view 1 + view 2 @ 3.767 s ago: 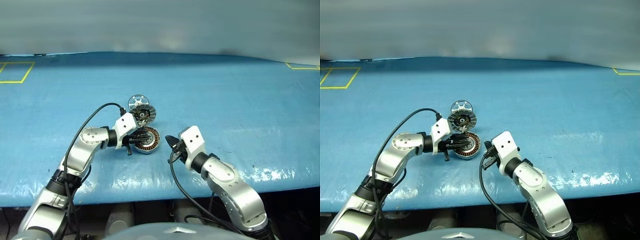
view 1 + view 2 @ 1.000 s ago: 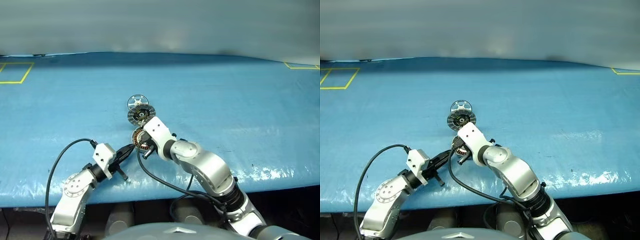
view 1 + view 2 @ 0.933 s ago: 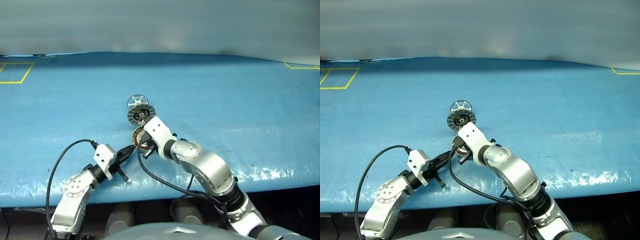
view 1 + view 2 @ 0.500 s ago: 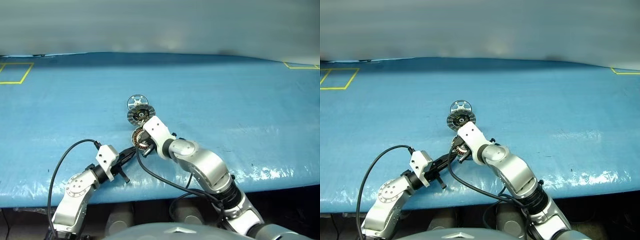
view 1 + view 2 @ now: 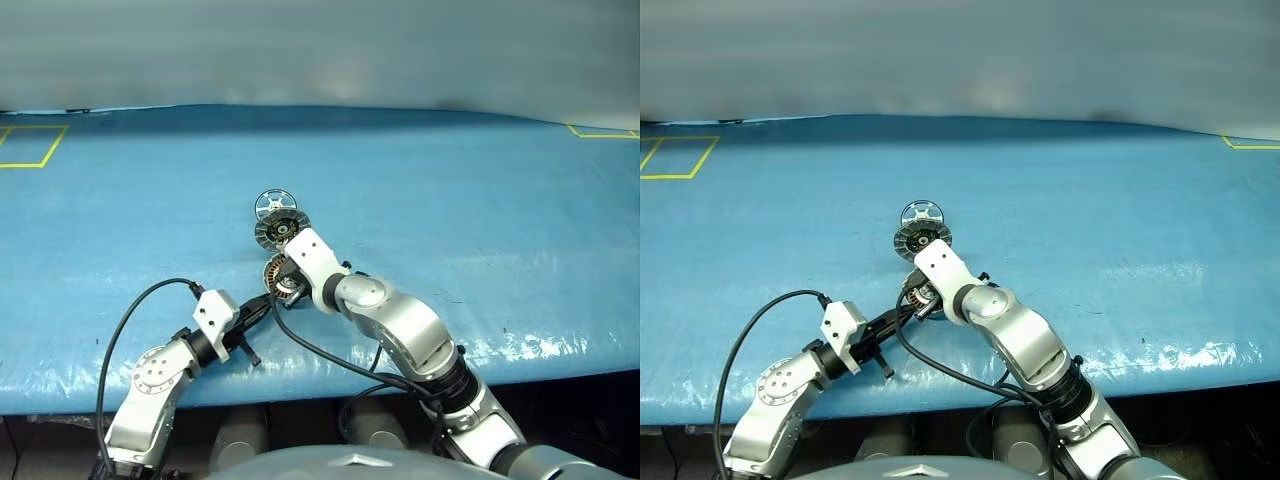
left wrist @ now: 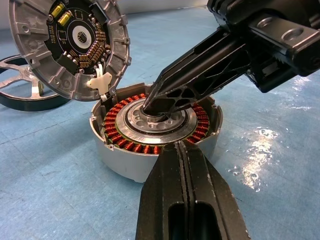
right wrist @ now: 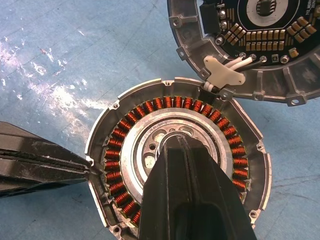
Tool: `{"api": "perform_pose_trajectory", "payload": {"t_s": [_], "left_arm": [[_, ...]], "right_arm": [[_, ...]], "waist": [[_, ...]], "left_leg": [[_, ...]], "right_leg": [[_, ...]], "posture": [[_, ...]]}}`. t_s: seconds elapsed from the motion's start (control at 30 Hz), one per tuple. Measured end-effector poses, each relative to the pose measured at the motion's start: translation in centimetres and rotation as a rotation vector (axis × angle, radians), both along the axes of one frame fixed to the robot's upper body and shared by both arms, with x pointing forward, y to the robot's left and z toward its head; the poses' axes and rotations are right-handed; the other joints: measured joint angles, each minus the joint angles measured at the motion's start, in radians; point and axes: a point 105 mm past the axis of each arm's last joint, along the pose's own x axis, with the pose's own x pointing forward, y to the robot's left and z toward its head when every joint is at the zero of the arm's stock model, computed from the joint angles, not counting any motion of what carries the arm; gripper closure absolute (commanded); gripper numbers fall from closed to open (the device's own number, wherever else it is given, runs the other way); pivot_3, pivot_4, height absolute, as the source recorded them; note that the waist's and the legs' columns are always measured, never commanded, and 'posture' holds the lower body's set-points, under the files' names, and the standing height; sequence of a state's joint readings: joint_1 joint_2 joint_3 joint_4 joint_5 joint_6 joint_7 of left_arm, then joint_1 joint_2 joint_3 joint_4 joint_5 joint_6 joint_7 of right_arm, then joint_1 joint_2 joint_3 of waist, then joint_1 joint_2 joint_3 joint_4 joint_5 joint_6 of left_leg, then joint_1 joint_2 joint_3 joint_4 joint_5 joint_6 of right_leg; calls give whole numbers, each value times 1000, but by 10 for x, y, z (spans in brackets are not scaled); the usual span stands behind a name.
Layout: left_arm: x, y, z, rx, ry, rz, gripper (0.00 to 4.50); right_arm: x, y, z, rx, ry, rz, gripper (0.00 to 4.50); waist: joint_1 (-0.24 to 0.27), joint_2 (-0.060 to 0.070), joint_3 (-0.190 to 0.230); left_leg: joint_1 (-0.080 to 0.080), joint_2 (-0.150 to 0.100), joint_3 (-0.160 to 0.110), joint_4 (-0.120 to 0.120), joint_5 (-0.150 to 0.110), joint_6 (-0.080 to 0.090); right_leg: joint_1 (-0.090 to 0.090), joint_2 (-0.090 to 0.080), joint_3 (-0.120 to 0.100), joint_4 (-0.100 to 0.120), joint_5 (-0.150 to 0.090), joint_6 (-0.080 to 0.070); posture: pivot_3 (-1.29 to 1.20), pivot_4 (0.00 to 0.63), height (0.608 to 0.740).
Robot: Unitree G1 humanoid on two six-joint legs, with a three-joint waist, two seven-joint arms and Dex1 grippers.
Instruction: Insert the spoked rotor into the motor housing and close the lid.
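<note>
I see the motor housing (image 6: 155, 135) sitting upright on the blue table cover (image 5: 480, 210), its ring of copper windings and silver centre exposed. The lid (image 6: 70, 45) stands open, tilted up on its hinge at the housing's far edge, dark inner face with its circuit parts turned toward the housing; white wires run from a small white clip at the hinge into the rim. The spoked rotor (image 5: 274, 203) lies on the cover just beyond the lid, outside the housing. My right gripper (image 6: 152, 102) has its two black fingers pressed together with nothing between them, and its tip rests down on the silver centre of the housing. My left gripper (image 7: 87, 167) is likewise fully closed and empty; its tip sits against the outer rim of the housing on the near-left side, level with the cup's wall. In the head view, the right arm reaches across over the housing, hiding most of it, while the left arm comes in low from the near left.
</note>
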State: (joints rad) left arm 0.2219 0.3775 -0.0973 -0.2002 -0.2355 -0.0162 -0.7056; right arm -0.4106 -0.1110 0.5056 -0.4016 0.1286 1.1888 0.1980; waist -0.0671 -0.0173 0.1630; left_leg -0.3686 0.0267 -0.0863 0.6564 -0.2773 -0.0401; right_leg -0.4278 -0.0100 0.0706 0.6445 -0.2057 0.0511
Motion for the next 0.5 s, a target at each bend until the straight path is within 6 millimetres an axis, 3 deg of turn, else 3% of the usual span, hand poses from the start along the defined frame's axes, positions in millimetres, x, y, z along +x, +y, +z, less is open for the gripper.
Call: {"api": "perform_pose_trajectory", "payload": {"t_s": [0.5], "left_arm": [[0, -1, -1, 20, -10, 0, 4485]], "right_arm": [[-9, -6, -4, -14, 22, 14, 4500]], "waist": [[1, 0, 0]], "left_leg": [[0, 0, 0, 0, 0, 0]], "right_leg": [[0, 0, 0, 0, 0, 0]], "posture": [[0, 150, 740]]}}
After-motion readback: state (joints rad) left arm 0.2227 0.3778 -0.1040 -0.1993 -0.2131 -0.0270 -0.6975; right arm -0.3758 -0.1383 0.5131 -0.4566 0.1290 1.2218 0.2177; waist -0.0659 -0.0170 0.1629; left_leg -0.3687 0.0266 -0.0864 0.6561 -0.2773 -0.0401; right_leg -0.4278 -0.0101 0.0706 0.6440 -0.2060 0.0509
